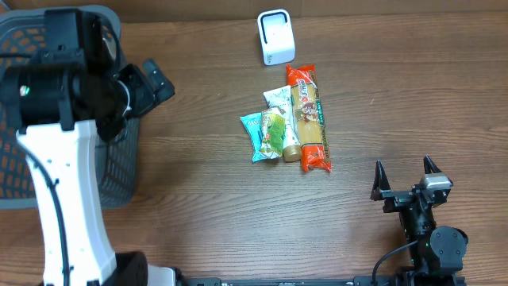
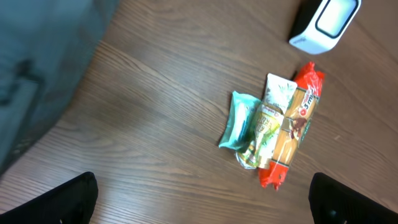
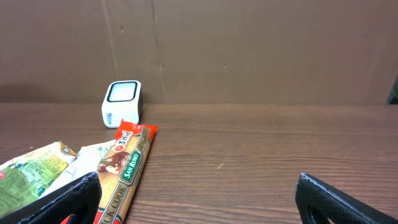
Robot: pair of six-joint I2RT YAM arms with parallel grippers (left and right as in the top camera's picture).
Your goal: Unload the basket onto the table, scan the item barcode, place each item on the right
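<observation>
Well, from my remote seat the brown wood-grain surface (image 1: pixel 198 206) fills nearly every view, with a plain brown wall behind it in the right wrist camera. At its left edge stands a dark mesh basket (image 1: pixel 119 171), and the white-and-black left arm (image 1: pixel 63 206) rises in front of it, hiding much of it from above. The left pincer (image 2: pixel 202 186) hangs high beside the basket, jaws spread wide with nothing between them; its own camera looks down past both black fingertips at the goods. The right arm (image 1: pixel 425 226) sits low at the near right corner. Its right pincer (image 1: pixel 403 168) is likewise wide open and empty, pointing toward the far wall, well apart from the goods. Those goods lie in a tight cluster near the middle of the surface, a little toward the far side. Largest is a long pasta packet (image 1: pixel 308 119) with red ends, lying flat on the cluster's right. Beyond its far end, near but apart, stands the white scanner (image 1: pixel 276 37), an upright box with a dark-rimmed window. Against the pasta's left side lie a white packet (image 1: pixel 278 97), a green packet (image 1: pixel 275 131) and, outermost, a teal packet (image 1: pixel 254 137). Their print is too small for me to pick out a barcode.
</observation>
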